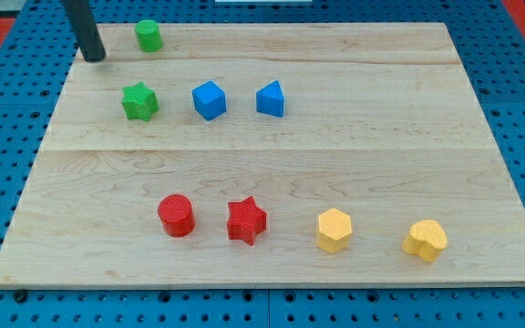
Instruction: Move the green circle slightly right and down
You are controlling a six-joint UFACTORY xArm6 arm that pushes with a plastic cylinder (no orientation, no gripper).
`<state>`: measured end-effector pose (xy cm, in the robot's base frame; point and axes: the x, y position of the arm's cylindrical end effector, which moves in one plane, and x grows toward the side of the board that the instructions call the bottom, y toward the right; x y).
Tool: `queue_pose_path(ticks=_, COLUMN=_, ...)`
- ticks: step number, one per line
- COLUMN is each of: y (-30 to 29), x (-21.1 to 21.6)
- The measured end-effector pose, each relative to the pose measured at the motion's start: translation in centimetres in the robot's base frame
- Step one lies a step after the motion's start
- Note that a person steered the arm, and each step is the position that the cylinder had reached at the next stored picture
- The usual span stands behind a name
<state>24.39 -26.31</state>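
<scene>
Where the wooden board (354, 137) comes closest to the view's bottom, four blocks stand in a loose row. A red cylinder (176, 216) sits toward the view's left, with a red star (246, 220) just beside it on the right, the two apart. Further to the view's right stand a yellow hexagon (334, 230) and then a yellow block (425, 240) whose shape looks like a heart, though it is hard to be sure.

Higher up the board, three more blocks form a second row: a green star (139, 100) at the view's left, a blue cube (209, 100) near it, and a blue triangular block (271, 98) just to the right of that one. None of them touch.

Near the board's top edge, toward the view's left, stands the green circle (149, 36), upright, directly above the green star and well apart from it. My tip (95, 58) rests to the left of the green circle and slightly lower in the view, close but not touching. The arm carries no gripper, only the dark rod, so nothing is clamped.
</scene>
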Motion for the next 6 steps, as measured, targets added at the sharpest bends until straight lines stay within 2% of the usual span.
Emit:
queue_pose_path(ticks=1, y=4.3, x=-3.3)
queue_pose_path(ticks=3, y=23.0, x=-0.8)
queue_pose_path(ticks=4, y=21.5, x=-5.0)
queue_pose_path(ticks=5, y=24.1, x=-2.6)
queue_pose_path(ticks=6, y=28.4, x=1.5)
